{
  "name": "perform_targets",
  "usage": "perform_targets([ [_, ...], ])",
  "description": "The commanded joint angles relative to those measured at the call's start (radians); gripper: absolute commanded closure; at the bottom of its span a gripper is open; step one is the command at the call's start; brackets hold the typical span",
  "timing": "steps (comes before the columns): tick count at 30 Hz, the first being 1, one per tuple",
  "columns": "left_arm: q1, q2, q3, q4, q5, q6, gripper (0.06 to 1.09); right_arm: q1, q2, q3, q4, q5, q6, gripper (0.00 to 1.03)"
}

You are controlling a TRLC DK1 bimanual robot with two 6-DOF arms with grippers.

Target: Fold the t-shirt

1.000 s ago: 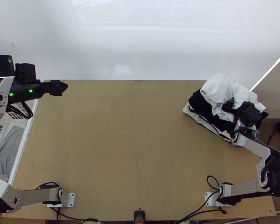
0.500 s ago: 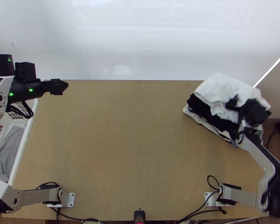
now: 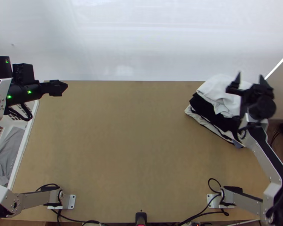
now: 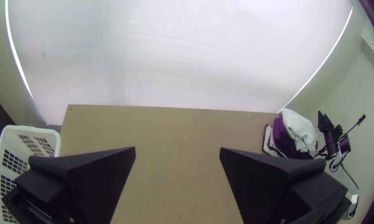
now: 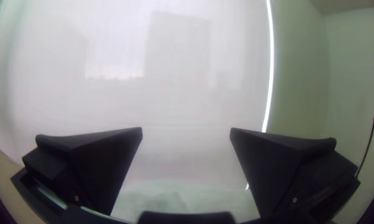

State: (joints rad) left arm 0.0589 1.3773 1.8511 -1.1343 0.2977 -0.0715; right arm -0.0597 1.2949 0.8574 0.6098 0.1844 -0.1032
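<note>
Tabletop (image 3: 134, 143) corner holds the pile; folding looks finished

Against a pale screen (image 3: 141, 41), the right pincer (image 5: 186, 130) is over the pile, released, its fingers wide apart. Beneath it lies a white garment, probably the t-shirt (image 3: 217, 92), compact and somewhat rumpled on top of dark cloth (image 3: 207, 109), at the tabletop's far right corner. Across at the left, the left pincer (image 4: 178, 149) is also released, near the basket (image 4: 10, 139) with grey cloth (image 3: 9, 150) inside. Stacking seems the step in hand, nearly complete. Next, the right arm should clear the pile without snagging the top layer.
</note>
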Motion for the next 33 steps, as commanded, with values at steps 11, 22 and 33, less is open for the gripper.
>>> perform_targets([
  [11,-0.018,-0.012,-0.023,0.010,0.000,-0.016,0.10,0.132,0.451,-0.101,0.255,0.122,0.017,0.04],
  [22,-0.018,-0.023,-0.033,0.025,0.000,-0.019,0.10,0.133,0.498,-0.176,0.341,0.175,0.030,0.04],
  [33,-0.014,-0.032,-0.036,0.044,0.000,-0.028,0.10,0.098,0.014,-0.066,0.312,0.173,-0.062,0.05],
])
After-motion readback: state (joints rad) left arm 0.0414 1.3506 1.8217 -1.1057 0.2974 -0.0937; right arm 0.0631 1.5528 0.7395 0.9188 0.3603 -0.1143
